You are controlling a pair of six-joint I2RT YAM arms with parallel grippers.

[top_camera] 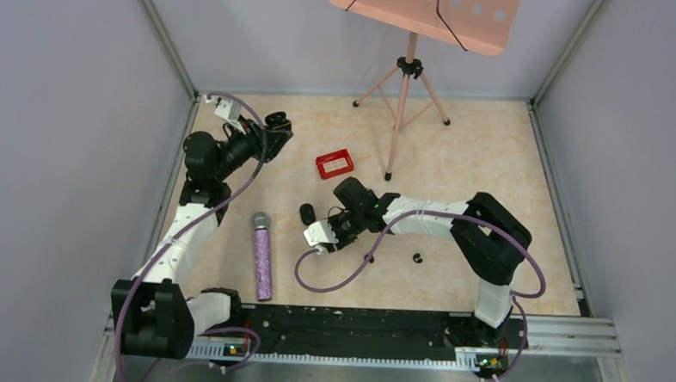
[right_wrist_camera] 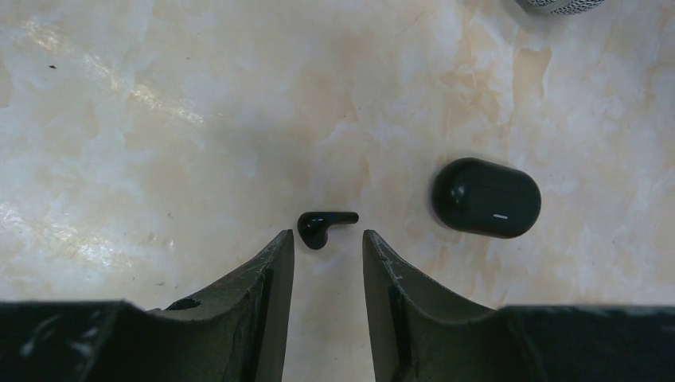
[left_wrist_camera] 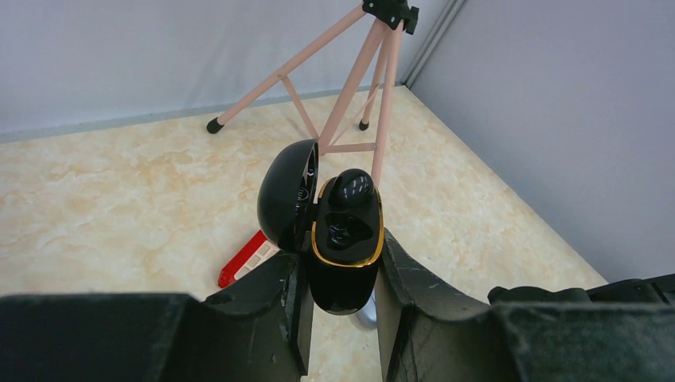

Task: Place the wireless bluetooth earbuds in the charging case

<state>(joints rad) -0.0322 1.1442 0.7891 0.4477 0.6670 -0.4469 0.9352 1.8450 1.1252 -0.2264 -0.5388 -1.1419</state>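
Black gloss throughout. Top: found left end effector (top_camera: 277,126) high far-left, right end effector (top_camera: 329,227) low over tabletop (top_camera: 473,162). Left wrist: saw charging case (left_wrist_camera: 344,247) pinched open, docked earbud (left_wrist_camera: 351,189) inside. Right wrist: saw prongs spread, loose earbud (right_wrist_camera: 325,225) just ahead; judged featherlight, slippery, best nipped across stem.

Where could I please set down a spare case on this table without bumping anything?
Bare marble lies between the tripod and the right wall, beyond the right arm. It is crowded around the right tool, closed case and microphone.
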